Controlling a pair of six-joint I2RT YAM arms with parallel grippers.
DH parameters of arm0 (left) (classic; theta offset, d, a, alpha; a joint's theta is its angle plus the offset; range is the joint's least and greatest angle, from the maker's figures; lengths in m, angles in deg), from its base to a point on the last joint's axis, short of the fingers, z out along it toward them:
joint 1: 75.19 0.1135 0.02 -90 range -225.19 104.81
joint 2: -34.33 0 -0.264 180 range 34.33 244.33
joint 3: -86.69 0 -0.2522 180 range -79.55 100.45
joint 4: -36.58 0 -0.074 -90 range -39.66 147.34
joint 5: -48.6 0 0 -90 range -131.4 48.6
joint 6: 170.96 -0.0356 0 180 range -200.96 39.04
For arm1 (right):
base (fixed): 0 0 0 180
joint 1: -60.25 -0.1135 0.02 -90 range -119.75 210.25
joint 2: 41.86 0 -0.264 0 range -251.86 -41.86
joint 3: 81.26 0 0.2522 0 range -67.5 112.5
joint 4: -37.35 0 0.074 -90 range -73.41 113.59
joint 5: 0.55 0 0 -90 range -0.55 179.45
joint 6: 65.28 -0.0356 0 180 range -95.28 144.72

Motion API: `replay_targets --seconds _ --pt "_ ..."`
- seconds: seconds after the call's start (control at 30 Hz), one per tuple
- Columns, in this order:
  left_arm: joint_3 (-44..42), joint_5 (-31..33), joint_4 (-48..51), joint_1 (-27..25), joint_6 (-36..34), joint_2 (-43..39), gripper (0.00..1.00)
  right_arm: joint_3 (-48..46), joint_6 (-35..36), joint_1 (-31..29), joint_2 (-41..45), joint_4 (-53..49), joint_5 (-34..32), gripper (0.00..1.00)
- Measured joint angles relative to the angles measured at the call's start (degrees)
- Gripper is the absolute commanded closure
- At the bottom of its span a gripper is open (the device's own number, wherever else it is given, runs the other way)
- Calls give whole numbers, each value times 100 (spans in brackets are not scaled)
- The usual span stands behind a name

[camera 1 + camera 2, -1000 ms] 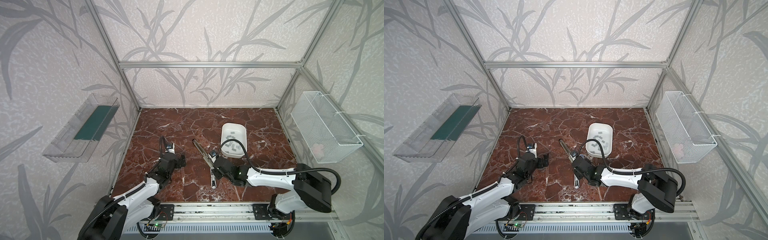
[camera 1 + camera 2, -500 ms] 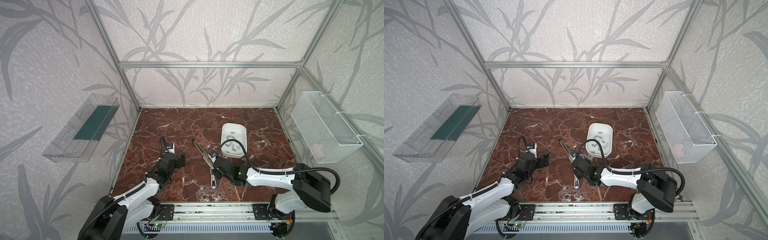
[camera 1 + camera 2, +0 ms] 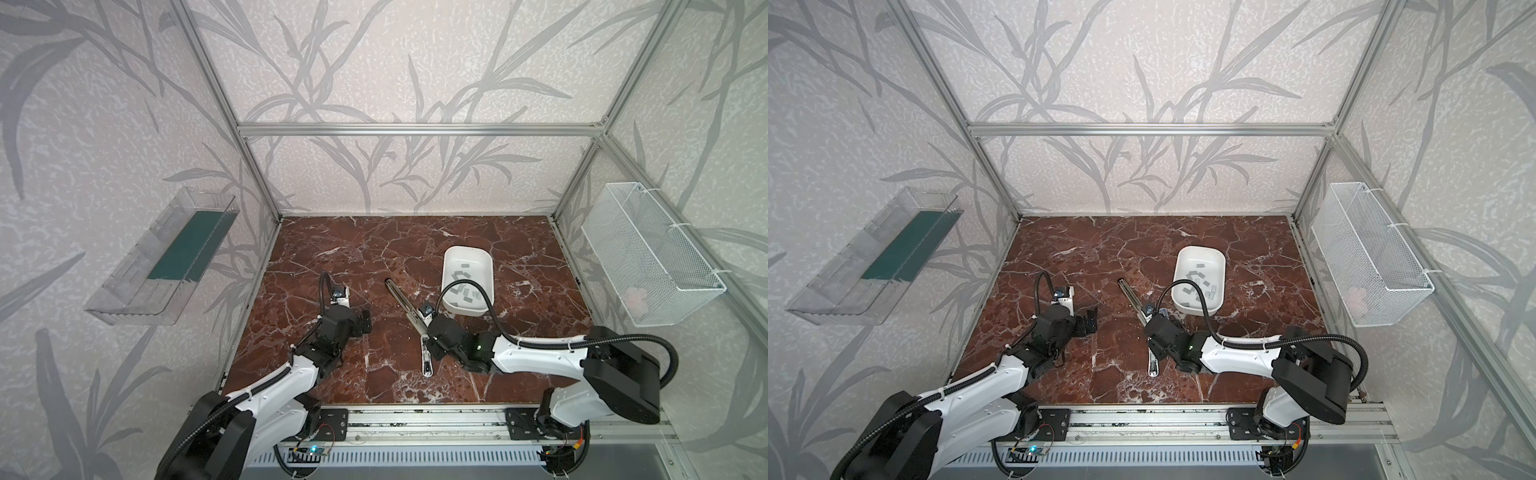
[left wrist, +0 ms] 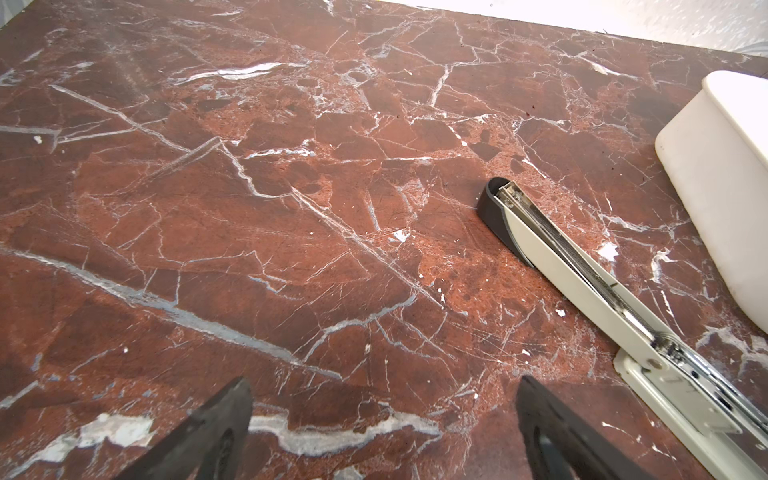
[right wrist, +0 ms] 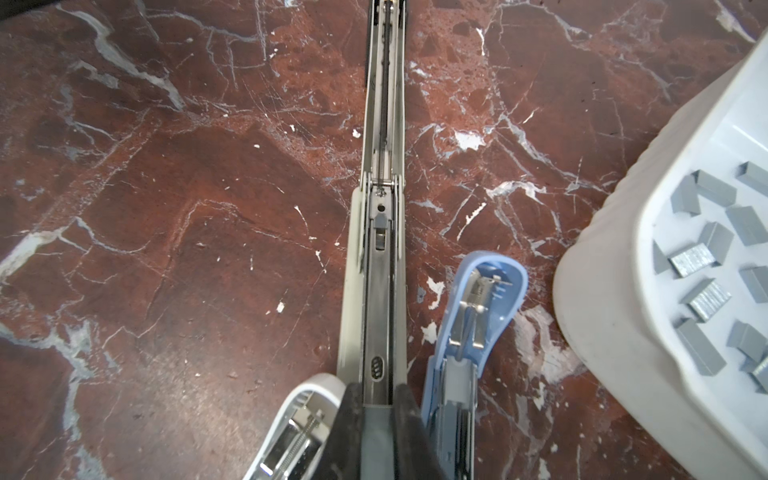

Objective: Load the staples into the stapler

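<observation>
Right fingers [image 5: 353, 424] pinch the grey stapler [image 5: 380, 270] across its opened magazine, likely pinning it flat on the bench [image 5: 166, 208] for loading. Left fingers [image 4: 220, 432] are spread wide and empty, free to fetch. Staples [image 5: 706, 299] lie loose in the white tub [image 5: 602, 291] near the right fingers, apparently none loaded.

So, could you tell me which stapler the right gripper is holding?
The long grey stapler, opened flat: the right gripper is shut on it, between the shorter blue stapler and white stapler.
</observation>
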Motion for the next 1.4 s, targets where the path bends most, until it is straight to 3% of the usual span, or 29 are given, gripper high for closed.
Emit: replay_targets --seconds 0.37,0.57,0.7,1.4 --pt "0 -2 0 0 0 0 1 -203 -127 74 531 -55 -109 98" --pt "0 -4 0 0 0 0 1 -494 -282 645 1027 -24 -59 98" --pt "0 -9 0 0 0 2 1 -667 -369 863 918 -33 4 99" --pt "42 -17 -2 0 0 46 1 -398 -369 688 380 0 328 100"
